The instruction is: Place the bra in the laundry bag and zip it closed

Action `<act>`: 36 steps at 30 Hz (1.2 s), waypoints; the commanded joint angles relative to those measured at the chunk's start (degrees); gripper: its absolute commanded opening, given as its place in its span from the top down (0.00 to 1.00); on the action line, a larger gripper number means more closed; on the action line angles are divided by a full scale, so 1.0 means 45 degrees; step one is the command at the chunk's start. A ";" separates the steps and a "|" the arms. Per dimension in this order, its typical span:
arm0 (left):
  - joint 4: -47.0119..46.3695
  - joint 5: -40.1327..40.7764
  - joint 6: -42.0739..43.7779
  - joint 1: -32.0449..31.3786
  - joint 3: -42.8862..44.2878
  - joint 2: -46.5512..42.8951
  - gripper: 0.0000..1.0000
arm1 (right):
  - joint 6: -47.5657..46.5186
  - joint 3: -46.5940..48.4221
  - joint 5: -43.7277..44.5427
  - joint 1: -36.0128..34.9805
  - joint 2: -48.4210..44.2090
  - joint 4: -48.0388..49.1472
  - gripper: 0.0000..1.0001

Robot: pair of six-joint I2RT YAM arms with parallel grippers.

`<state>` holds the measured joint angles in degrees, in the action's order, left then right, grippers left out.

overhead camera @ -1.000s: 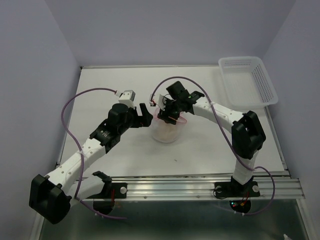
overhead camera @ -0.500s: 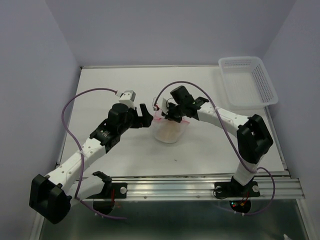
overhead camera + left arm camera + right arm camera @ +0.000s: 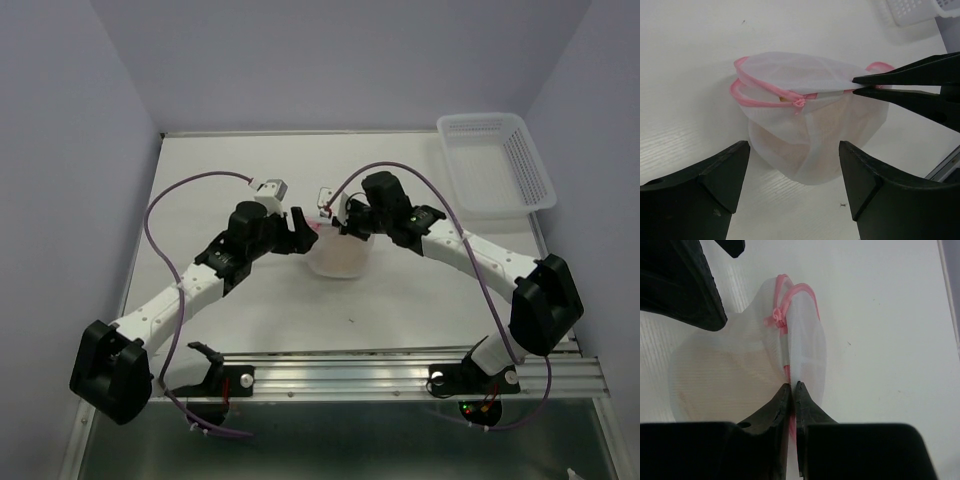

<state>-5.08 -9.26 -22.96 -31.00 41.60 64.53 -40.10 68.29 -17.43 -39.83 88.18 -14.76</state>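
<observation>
The laundry bag [image 3: 338,256] is a white mesh pod with a pink rim and sits mid-table. The tan-peach bra [image 3: 812,137] shows through the mesh inside it, and also in the right wrist view [image 3: 725,375]. The pink zipper pull [image 3: 799,103] hangs at the rim, with the rim gaping beside it. My right gripper [image 3: 791,386] is shut on the bag's upper flap and pink rim [image 3: 840,87], holding it up. My left gripper [image 3: 792,150] is open and empty just left of the bag, its fingers [image 3: 685,285] apart from it.
A white plastic lattice basket [image 3: 495,160] stands at the back right corner, and its corner shows in the left wrist view [image 3: 920,10]. Purple cables loop above both arms. The metal rail [image 3: 400,365] runs along the near edge.
My right gripper has closed on the bag's flap and risen. My left gripper has moved a little right, closer to the bag. The bag has shifted slightly toward the back.
</observation>
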 commanded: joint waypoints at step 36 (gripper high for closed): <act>-0.2757 -0.0893 -0.0132 -0.0239 0.1106 0.2710 0.64 | 0.1137 -0.0684 -0.0169 -0.0250 -0.1002 0.1465 0.99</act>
<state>-13.91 -13.50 -23.38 -31.66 44.42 76.95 -35.09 65.49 -17.37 -40.51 86.56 -11.51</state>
